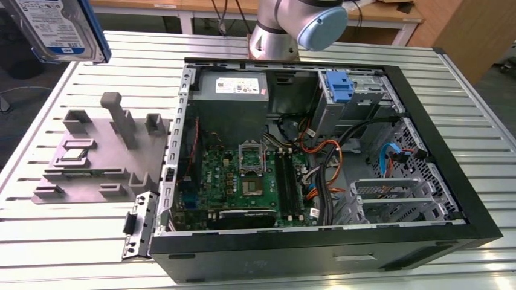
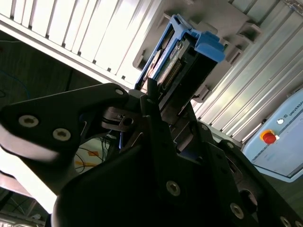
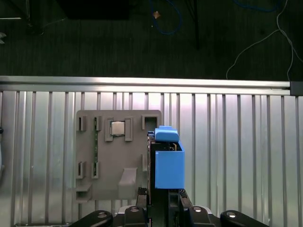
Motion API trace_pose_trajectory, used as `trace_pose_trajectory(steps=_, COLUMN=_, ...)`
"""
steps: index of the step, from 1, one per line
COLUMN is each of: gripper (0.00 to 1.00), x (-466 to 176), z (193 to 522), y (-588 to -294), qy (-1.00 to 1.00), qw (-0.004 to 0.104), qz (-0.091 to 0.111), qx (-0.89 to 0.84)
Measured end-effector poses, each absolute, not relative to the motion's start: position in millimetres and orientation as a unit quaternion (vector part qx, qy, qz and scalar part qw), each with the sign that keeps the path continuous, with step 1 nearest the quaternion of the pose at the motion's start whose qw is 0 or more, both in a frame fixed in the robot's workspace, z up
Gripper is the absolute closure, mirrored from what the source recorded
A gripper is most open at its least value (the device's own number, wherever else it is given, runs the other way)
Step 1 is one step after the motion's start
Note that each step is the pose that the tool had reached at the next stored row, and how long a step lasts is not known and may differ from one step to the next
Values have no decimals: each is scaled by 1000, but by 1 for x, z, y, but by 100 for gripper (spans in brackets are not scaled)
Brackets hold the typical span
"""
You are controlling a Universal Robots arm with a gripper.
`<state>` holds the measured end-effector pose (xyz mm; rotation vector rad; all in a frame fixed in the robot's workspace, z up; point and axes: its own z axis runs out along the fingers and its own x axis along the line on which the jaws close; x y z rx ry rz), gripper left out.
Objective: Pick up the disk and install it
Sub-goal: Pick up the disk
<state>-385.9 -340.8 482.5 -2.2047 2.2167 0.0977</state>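
The tool [image 2: 158, 108] is pinching the disk [image 2: 176, 68] from two sides, and in both wrist views the drive is standing out past the fingertips with its blue rail [image 3: 169, 165] at the free end. In the exterior view the disk [image 1: 60, 27] is hanging in the air near the top corner on the exterior view's left, label facing the camera, clear of the slatted surface [image 1: 81, 254] and well apart from the open computer case [image 1: 451, 181]. The first wrist view is looking down past the drive at the grey holder [image 3: 118, 161] lying on the surface, and the disk is touching neither.

So the pick-up is looking done, and the carry is the step in hand. To do it well, I would judge that the grip needs to be staying firm enough that the drive is not swinging or slipping between the jaws, since much of it is overhanging them. The disk should be travelling high enough to be clearing the case wall and the loose cables [image 1: 330, 163] inside, and arriving square to its bay; which bay is meant, I cannot tell
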Motion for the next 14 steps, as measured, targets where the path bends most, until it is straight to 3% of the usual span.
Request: trace_pose_trajectory(steps=14, gripper=65, x=-363, z=483, y=-341, qy=709, qw=7, qz=31, qx=-705)
